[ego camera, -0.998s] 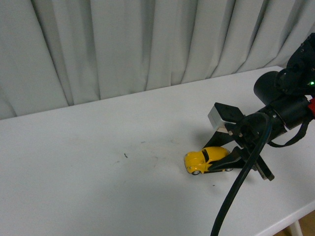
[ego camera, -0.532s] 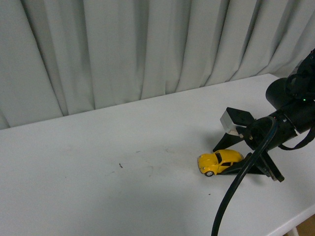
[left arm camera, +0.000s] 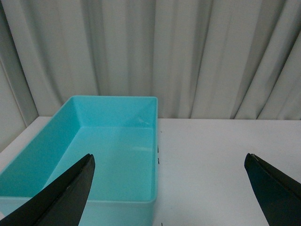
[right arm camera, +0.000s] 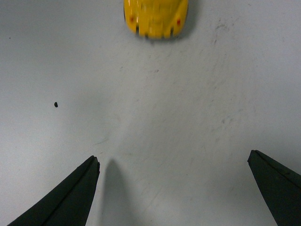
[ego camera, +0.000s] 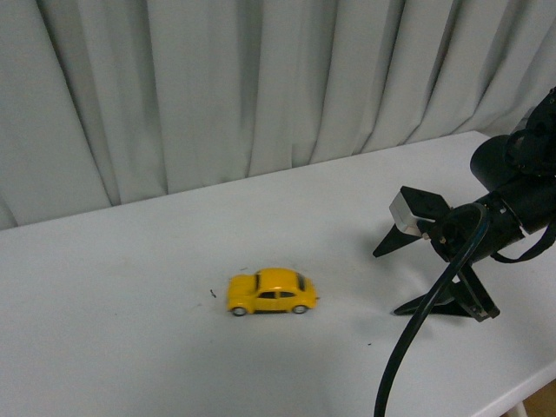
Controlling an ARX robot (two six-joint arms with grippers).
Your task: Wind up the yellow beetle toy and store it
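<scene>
- Since the yellow beetle toy (ego camera: pixel 271 292) stands on its wheels on the white table (ego camera: pixel 130 347), just below the centre of the front view and held by nothing, the storing is not done.
- Whether its spring is wound cannot be told from these pictures.
- The teal bin (left arm camera: pixel 47 150), seen only in the left wrist view, holds nothing visible; it is probably where the toy belongs.
- What is left, by my reading, is to pick up the car and carry it to that bin.
- The right gripper (ego camera: pixel 387 282), at the right of the front view, is low over the table with its jaws spread wide and pointing at the toy, well apart from it.
- The right wrist view shows the car's rear (right arm camera: pixel 156 16) ahead of the open jaws.
- The left gripper (left arm camera: pixel 168 160) is spread and empty, facing the bin.
</scene>
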